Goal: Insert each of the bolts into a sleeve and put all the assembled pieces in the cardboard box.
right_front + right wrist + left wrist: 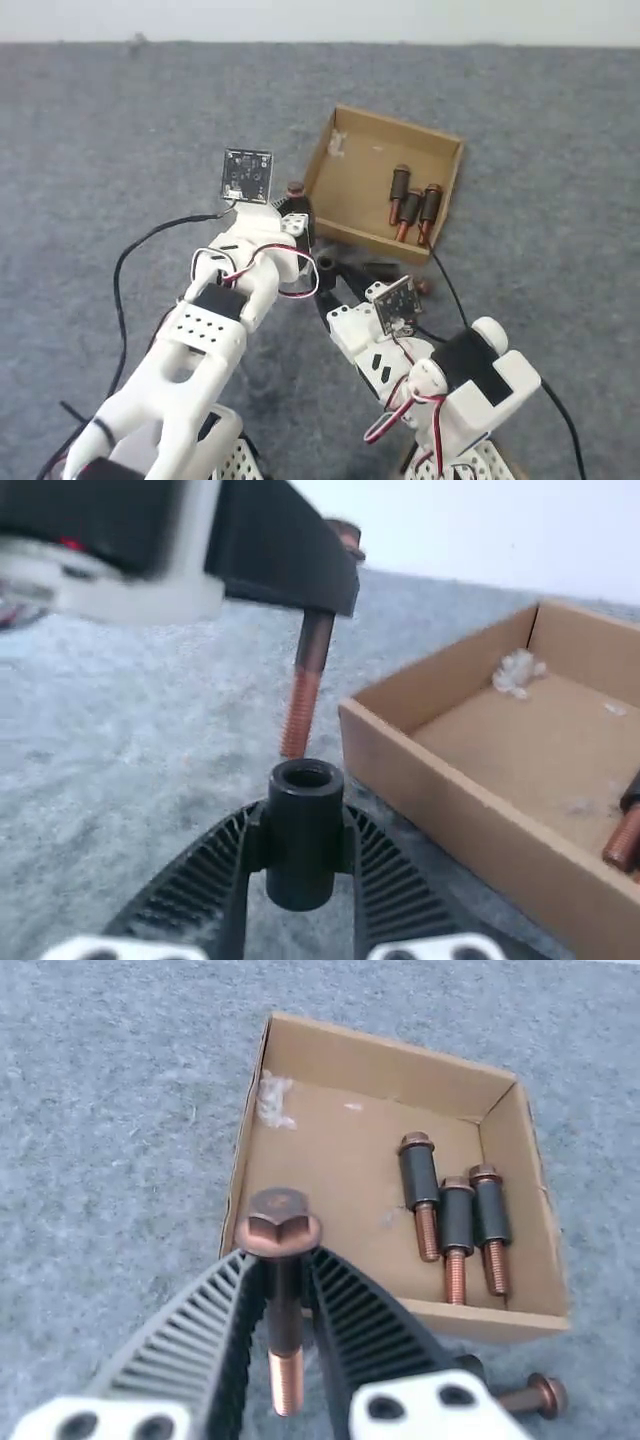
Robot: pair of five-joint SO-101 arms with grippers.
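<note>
Holding a copper-coloured bolt (282, 1225) head-up, the left gripper (283, 1265) is clamped on its shank. The right gripper (303, 825) is closed around a black sleeve (304, 865) with its bore facing up. The bolt's threaded tip hangs just above and beside the sleeve's mouth and has not yet entered it. In the high view the two meet near the centre of the scene, at 7 o'clock from the cardboard box (385, 122). Three assembled pieces (457, 1225) already lie in the box, side by side and close together toward its 4 o'clock corner, each a bolt wearing a dark sleeve. A small whitish scrap (272, 1100) sits near the 10 o'clock corner, and the rest of the floor is bare cardboard. By that count the job looks past the halfway mark, with a fourth pair on the point of being joined but not yet boxed. A loose bolt (535, 1397) lies on the grey carpet (120, 120) just outside the box's near wall, at about 6 o'clock from the box. Beside it is a dark piece (380, 268) that may be its sleeve, though that cannot be told for certain. That suggests at least one more assembly to come.
</note>
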